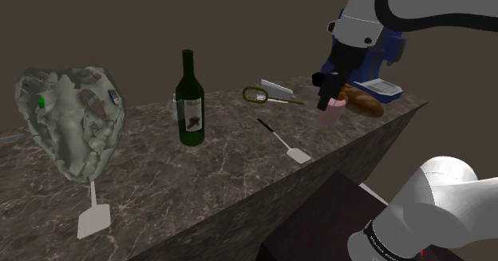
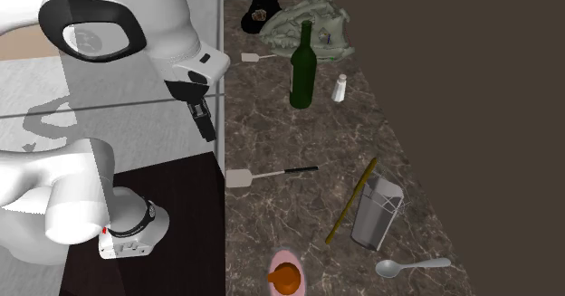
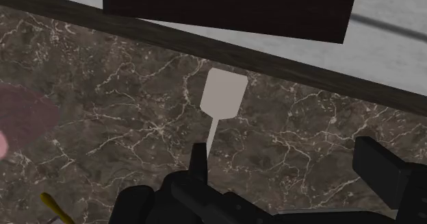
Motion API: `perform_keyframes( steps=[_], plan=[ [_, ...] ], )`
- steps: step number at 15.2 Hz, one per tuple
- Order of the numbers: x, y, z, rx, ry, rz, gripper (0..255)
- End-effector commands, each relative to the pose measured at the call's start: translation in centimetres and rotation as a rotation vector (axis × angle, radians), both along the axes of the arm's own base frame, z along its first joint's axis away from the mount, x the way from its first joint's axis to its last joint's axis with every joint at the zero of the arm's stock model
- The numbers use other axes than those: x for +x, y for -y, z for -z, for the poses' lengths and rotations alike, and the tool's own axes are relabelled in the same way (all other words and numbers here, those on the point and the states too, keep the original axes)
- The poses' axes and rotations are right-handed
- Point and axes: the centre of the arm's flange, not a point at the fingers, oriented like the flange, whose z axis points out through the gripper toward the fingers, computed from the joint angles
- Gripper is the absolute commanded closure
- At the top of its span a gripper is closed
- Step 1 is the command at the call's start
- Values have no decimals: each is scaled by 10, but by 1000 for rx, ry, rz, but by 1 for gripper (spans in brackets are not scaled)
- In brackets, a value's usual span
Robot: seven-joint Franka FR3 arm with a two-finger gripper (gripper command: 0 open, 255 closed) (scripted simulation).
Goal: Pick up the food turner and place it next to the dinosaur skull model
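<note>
The food turner lies flat on the dark marble counter, with a pale blade near the counter's front edge and a thin black handle. In the wrist view its blade lies just ahead of my fingers. My black gripper hangs above the counter, apart from the turner, open and holding nothing; one finger stands well off to the side. The dinosaur skull model is a grey-green lump at the counter's far end. A second pale turner lies beside it.
A dark green wine bottle and a small shaker stand between turner and skull. A pink cup, a grey jug, an olive stick and a spoon lie at the near end. The dark stand borders the counter edge.
</note>
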Motion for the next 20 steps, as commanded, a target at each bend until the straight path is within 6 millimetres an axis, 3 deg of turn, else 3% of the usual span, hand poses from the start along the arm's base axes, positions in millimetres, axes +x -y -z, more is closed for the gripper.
perform_keyframes(
  steps=[1,20],
  plan=[
    [0,0,0,0,0,0,0],
    [134,39,201,15,58,307,0]
  ],
)
